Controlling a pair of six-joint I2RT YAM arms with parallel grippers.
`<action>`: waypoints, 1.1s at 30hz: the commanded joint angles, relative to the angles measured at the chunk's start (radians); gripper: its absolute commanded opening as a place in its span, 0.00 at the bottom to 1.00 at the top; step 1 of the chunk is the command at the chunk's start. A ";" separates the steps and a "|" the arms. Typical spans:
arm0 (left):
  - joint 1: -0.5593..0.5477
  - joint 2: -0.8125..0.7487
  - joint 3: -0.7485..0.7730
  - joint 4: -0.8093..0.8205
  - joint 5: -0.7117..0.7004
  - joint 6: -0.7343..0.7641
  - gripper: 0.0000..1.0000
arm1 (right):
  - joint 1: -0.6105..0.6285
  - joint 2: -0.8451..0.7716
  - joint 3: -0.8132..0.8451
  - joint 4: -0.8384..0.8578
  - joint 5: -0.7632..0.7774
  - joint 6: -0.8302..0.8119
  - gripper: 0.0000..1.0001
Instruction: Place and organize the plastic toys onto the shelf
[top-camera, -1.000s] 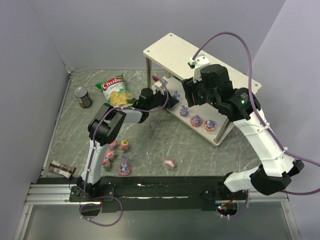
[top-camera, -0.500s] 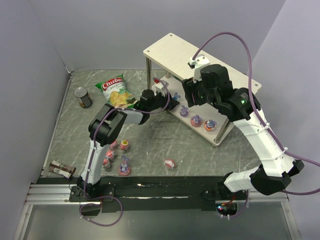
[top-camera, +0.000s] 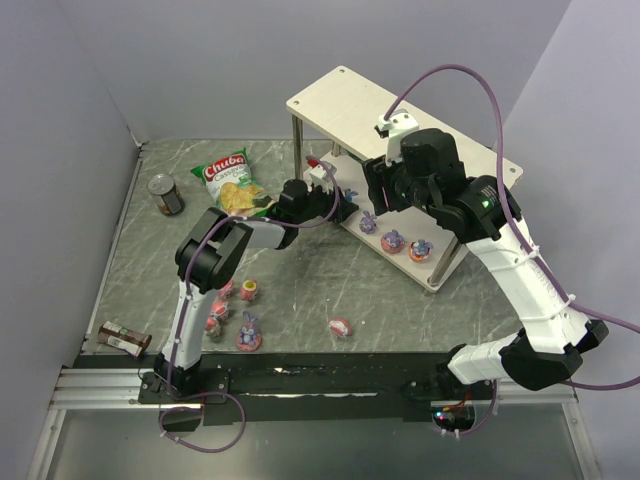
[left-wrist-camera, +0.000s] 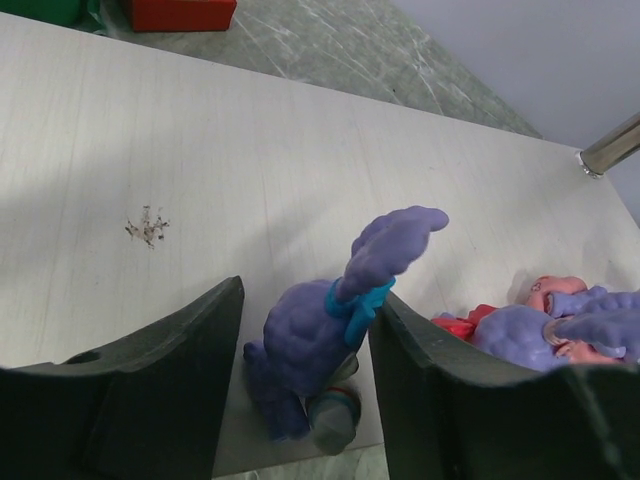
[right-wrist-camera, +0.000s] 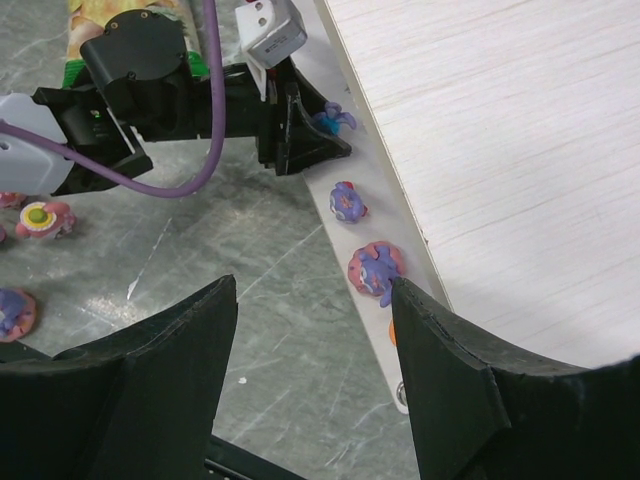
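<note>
The left gripper (left-wrist-camera: 308, 300) has its fingers open a little wider than the body of a purple toy (left-wrist-camera: 318, 345). They're opening, with a gap between the left pad and its body, so it reads as a release, not just a hover. The toy leans a bit and sits right at the near edge of the shelf's lower board (left-wrist-camera: 220, 150), with another purple-and-pink toy (left-wrist-camera: 545, 325) just beside it on the right.

The right gripper (right-wrist-camera: 312, 290) hangs over the shelf (top-camera: 350, 100) with its fingers spread wide and nothing between them.

From above, four toys line the lower board (top-camera: 368, 222) (top-camera: 393, 240) (top-camera: 420, 250). Several more wait on the table, like the pink one (top-camera: 341, 326) and the cluster near the left arm's base (top-camera: 248, 335).

These look like hard, glossy plastic: probably super light, stiff, and a bit slippery. The raised ear on the purple one looks thin, so pinching there would likely let it twist out. The chunky body is the better spot, and the pads are still on either side of it. Being so light and near the edge, it could easily tip off on release.
</note>
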 joint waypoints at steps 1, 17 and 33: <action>-0.006 -0.081 -0.017 0.026 -0.003 0.033 0.60 | 0.001 -0.021 0.002 -0.003 -0.003 0.018 0.70; -0.006 -0.166 -0.106 0.008 0.012 0.096 0.75 | 0.002 -0.046 -0.041 0.026 -0.003 0.031 0.71; 0.011 -0.187 -0.152 -0.077 -0.014 0.102 0.50 | 0.001 -0.082 -0.093 0.058 0.007 0.041 0.71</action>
